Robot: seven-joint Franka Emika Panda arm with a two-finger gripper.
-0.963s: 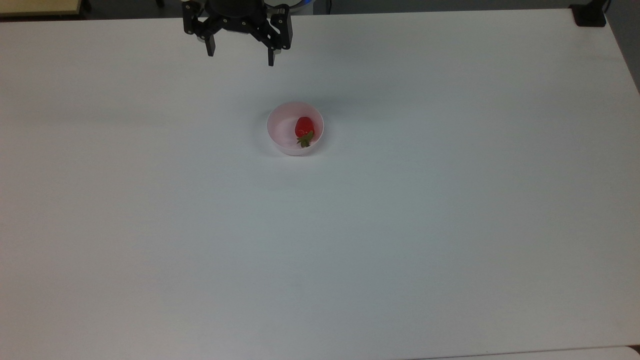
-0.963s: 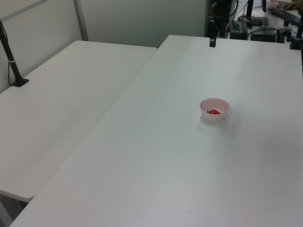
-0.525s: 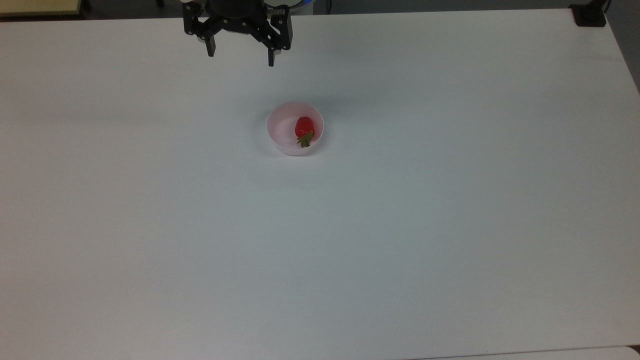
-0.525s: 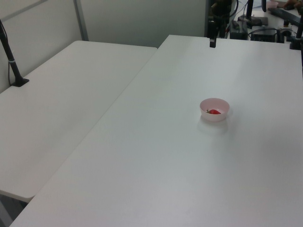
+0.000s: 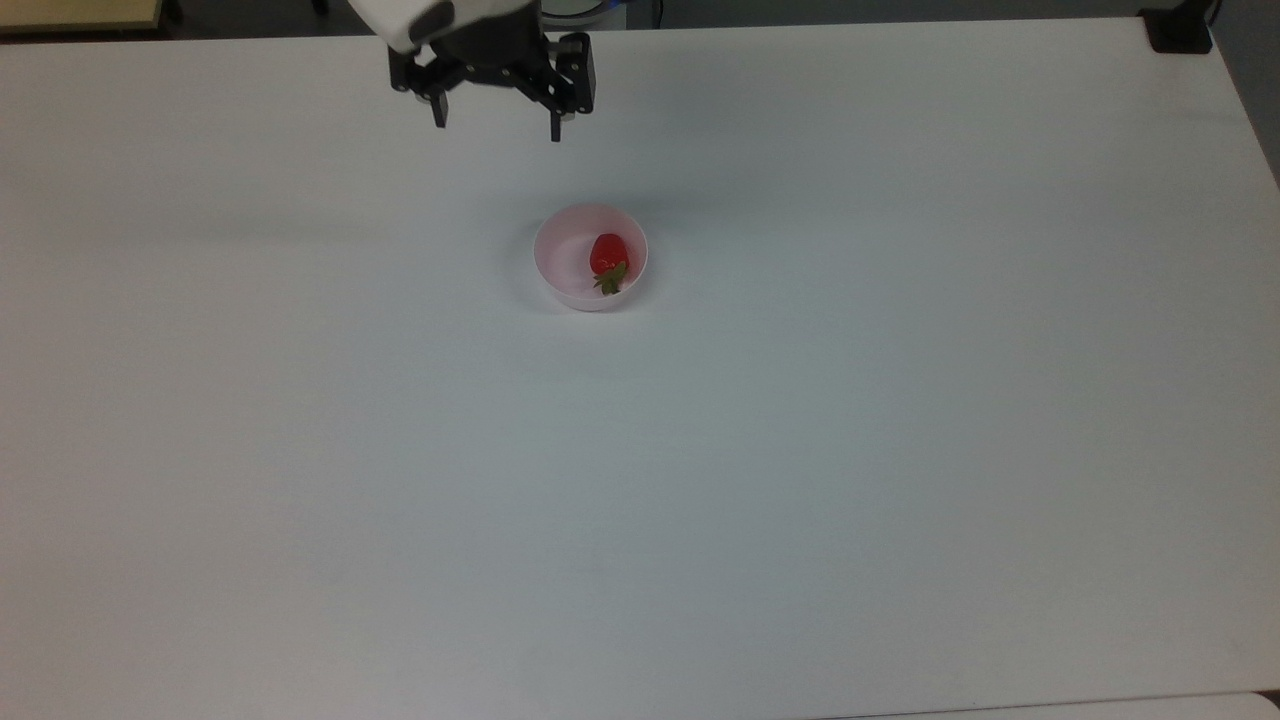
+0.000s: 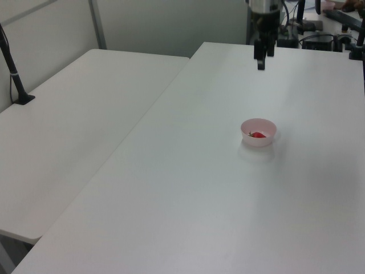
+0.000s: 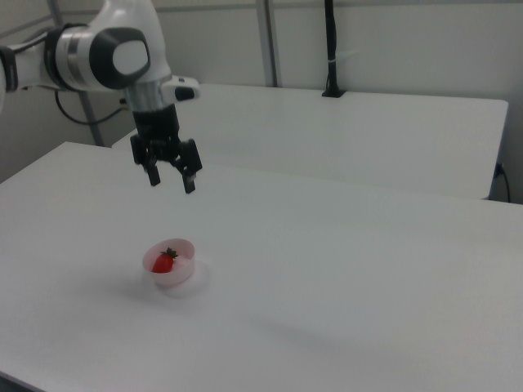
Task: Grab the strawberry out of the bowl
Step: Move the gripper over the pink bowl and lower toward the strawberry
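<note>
While spread wide, fingers [image 5: 438, 112] grip nothing above table [image 5: 800, 450].

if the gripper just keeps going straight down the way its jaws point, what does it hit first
Most likely the bowl. The gripper, jaws open and pointing down, hangs in the air to one side of the bowl holding the strawberry, so it should miss both, though depth is hard to judge.

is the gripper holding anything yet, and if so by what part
Nothing is held. The gripper hangs open in the air above the table, apart from the bowl. The strawberry lies inside the bowl, untouched.
</note>
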